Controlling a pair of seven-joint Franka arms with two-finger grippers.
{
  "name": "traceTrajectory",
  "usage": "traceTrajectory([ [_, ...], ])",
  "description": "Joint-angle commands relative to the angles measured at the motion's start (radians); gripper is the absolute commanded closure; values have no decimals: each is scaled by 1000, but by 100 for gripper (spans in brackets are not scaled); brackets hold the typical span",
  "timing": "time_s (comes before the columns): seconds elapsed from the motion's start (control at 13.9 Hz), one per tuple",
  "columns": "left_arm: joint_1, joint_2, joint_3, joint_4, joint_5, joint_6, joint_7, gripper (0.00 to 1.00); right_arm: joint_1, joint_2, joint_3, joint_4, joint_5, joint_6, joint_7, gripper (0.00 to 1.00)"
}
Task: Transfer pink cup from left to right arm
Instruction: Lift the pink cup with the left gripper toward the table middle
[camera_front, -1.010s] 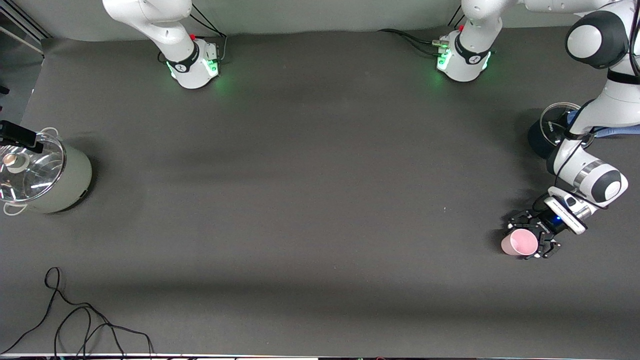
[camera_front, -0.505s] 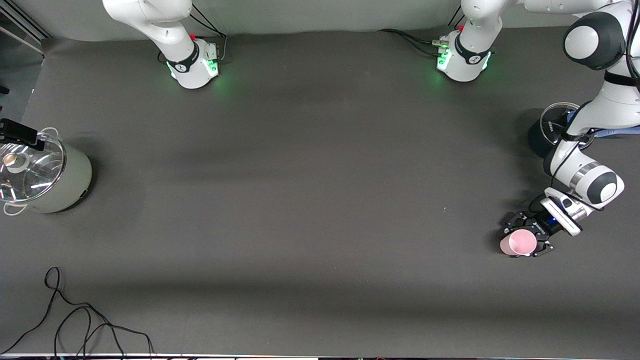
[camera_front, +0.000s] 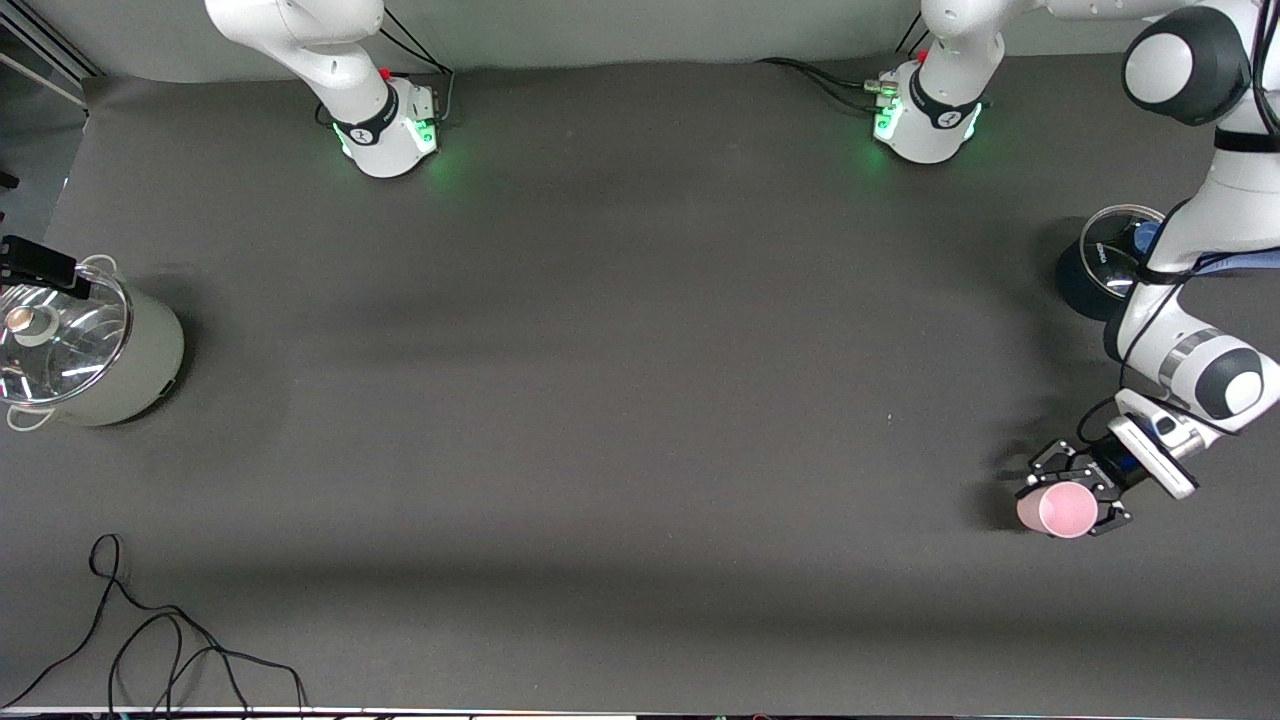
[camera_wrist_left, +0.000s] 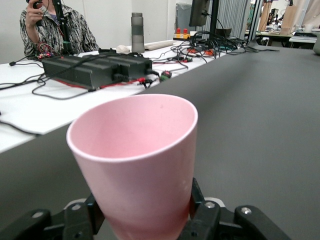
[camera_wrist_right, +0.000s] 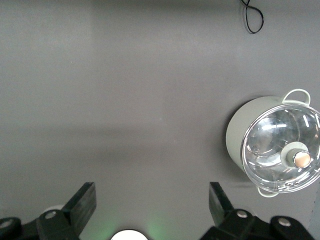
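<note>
Pickup done; handover outstanding. The left gripper is clamped on the base of the pink cup, at the left arm's end of the table, near the front camera. The right gripper waits with fingers spread wide and empty, high above the table beside the lidded pot.

The left claw is being held shut low at the left arm's end of the surface; the right claw is being held open, high up.
</note>
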Motion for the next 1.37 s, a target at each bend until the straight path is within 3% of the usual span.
traceTrajectory([
  [0.0, -56, -106, 11, -64, 14, 51, -105, 52, -1, 4, -11, 2, 24, -14, -20, 0],
  [0.36, -156, -313, -16, -225, -34, 194, -246, 52, 11, 11, -6, -7, 53, -11, -14, 0],
  [0.65, -154, -461, -128, -352, -91, 239, -247, 52, 7, 7, -12, -8, 53, -14, -23, 0],
  [0.79, -156, -527, -202, -412, -118, 260, -245, 53, 7, 7, -12, -7, 53, -14, -23, 0],
  [1.01, -156, -585, -381, -457, -195, 382, -246, 56, 7, 8, -12, -7, 53, -14, -22, 0],
  [1.3, -156, -585, -613, -457, -296, 557, -248, 60, 1, 5, -14, -8, 53, -21, -23, 0],
])
